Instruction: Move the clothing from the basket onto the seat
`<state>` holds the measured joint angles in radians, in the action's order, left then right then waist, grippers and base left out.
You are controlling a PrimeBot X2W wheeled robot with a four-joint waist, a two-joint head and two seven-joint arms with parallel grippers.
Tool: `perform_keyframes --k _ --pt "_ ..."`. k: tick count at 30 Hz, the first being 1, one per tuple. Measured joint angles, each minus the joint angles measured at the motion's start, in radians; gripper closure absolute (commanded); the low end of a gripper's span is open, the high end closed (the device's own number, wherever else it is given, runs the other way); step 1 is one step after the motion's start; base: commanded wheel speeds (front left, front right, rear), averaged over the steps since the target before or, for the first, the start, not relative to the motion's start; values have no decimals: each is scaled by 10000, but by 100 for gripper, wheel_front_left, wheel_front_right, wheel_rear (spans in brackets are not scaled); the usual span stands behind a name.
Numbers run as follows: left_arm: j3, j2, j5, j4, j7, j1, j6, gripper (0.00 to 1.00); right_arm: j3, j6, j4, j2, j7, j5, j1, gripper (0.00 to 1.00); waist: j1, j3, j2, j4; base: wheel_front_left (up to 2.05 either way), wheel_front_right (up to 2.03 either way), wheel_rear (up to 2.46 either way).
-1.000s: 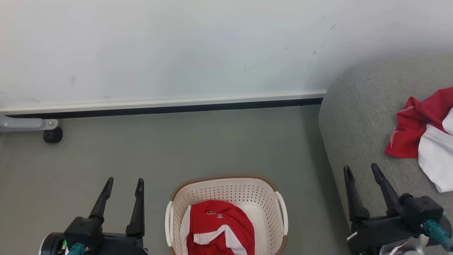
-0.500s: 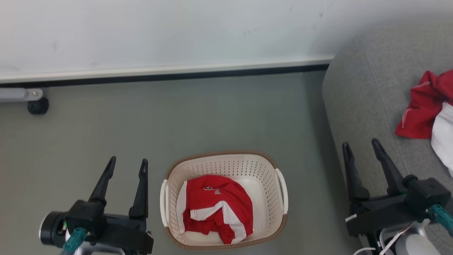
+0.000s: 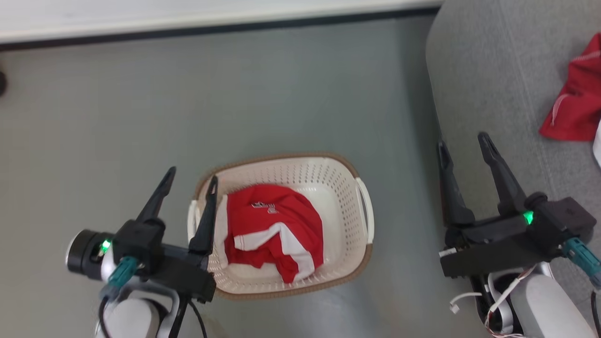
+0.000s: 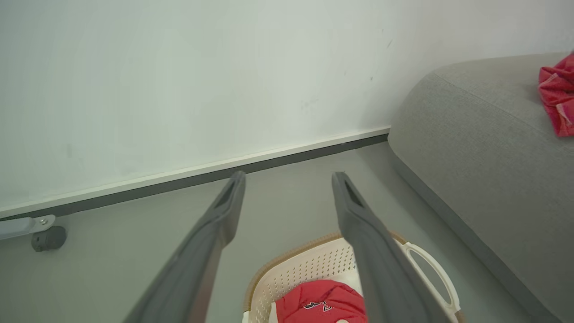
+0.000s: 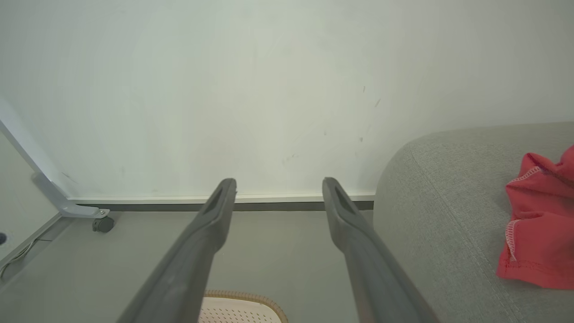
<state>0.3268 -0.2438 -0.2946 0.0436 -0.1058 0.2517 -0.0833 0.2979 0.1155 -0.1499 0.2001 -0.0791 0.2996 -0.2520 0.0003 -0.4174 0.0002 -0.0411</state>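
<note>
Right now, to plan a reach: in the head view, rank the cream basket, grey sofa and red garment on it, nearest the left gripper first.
1. Cream perforated plastic basket, beside the left gripper.
2. Grey fabric sofa, right.
3. Red garment, far right.

wall (image 5: pixel 179 89): white, scuffed | skirting (image 4: pixel 179 172): white | floor (image 3: pixel 281 94): plain grey | frame leg (image 5: pixel 67 206): castored

Head view looks steeply down on the basket (image 3: pixel 300 171); the 2 wrist views face beyond it to the wall (image 4: pixel 179 89), sharing the basket's rim.
</note>
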Motion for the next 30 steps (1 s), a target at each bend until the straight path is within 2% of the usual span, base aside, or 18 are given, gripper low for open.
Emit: perform_keyframes --k 15,24,30 --pt "759 -104 523 1695 732 1740 767 0 414 0 -529 -554 71 -372 -1341 0 -1 -2192 0 -857 0 0 0" --pt "1101 -479 844 2778 1354 2871 1373 0 729 0 -539 -930 -140 -382 -2168 0 -1 -3524 1 -1463 0 0 0" --pt "1116 -715 1020 3716 1703 3245 1513 0 865 -2 -247 -1078 -389 -362 -2326 0 -1 -4206 1 -2000 0 0 0"
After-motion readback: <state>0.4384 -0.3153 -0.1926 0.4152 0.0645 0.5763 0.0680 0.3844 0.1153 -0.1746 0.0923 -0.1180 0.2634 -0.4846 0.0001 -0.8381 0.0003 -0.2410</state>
